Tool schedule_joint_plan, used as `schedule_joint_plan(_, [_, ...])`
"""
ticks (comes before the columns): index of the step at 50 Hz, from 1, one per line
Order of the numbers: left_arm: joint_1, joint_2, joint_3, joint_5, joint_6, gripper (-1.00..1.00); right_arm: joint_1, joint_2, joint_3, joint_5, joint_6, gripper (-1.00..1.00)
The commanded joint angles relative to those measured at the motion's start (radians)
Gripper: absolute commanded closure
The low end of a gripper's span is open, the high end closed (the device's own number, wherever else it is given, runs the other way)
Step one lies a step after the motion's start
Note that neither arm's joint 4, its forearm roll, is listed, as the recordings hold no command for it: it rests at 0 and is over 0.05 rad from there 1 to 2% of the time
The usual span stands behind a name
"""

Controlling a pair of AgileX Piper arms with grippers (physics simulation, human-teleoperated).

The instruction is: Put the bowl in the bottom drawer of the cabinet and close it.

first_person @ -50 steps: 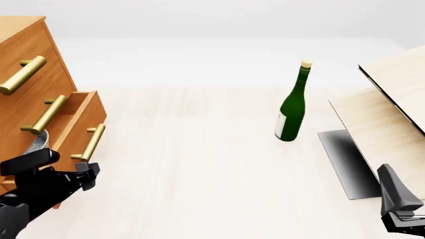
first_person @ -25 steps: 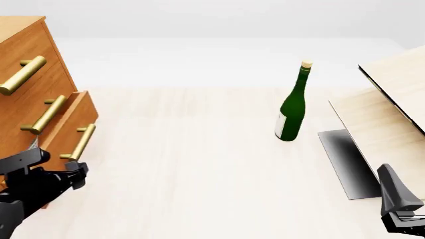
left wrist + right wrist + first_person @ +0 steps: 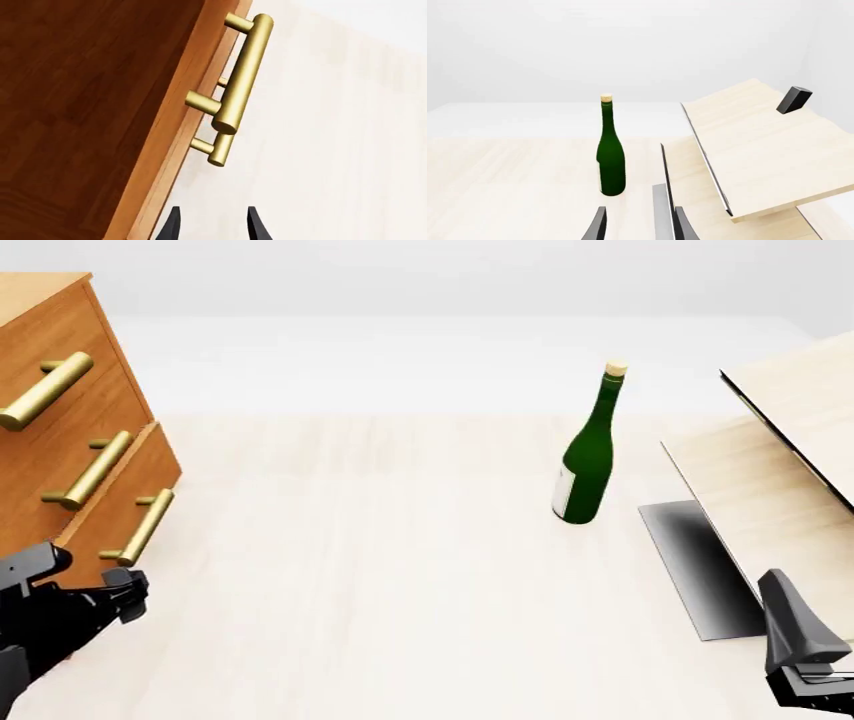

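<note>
bottom drawer: nearly shut, just ahead of left pincer, the nearer arm
handle: long axis slanted
left pincer: released, grasping nothing

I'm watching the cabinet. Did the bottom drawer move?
Yes. The bottom drawer slid into the cabinet, leftward; its front now nearly lines up with the drawers above.

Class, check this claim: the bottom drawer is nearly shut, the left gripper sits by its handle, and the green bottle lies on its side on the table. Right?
Not quite. The green bottle stands upright on the table, as the front view shows. The bottom drawer is nearly shut, with the left gripper by its handle.
</note>
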Motion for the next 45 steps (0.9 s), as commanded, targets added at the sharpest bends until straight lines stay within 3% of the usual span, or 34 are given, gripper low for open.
schedule_joint_plan(1, [0.064, -0.008, 0.005, -0.013, 0.044, -1.00, 0.000, 0.000, 0.000, 0.000, 0.000, -1.00])
schedule_joint_plan(18, [0.169, -0.035, 0.022, -0.080, 0.197, -1.00, 0.000, 0.000, 0.000, 0.000, 0.000, -1.00])
schedule_joint_plan(25, [0.215, -0.055, 0.065, -0.162, 0.313, -1.00, 0.000, 0.000, 0.000, 0.000, 0.000, -1.00])
schedule_joint_plan(38, [0.258, -0.030, 0.096, -0.238, 0.366, -1.00, 0.000, 0.000, 0.000, 0.000, 0.000, -1.00])
schedule_joint_plan(39, [0.279, -0.061, 0.114, -0.247, 0.401, -1.00, 0.000, 0.000, 0.000, 0.000, 0.000, -1.00])
schedule_joint_plan(45, [0.296, -0.054, 0.115, -0.262, 0.403, -1.00, 0.000, 0.000, 0.000, 0.000, 0.000, -1.00])
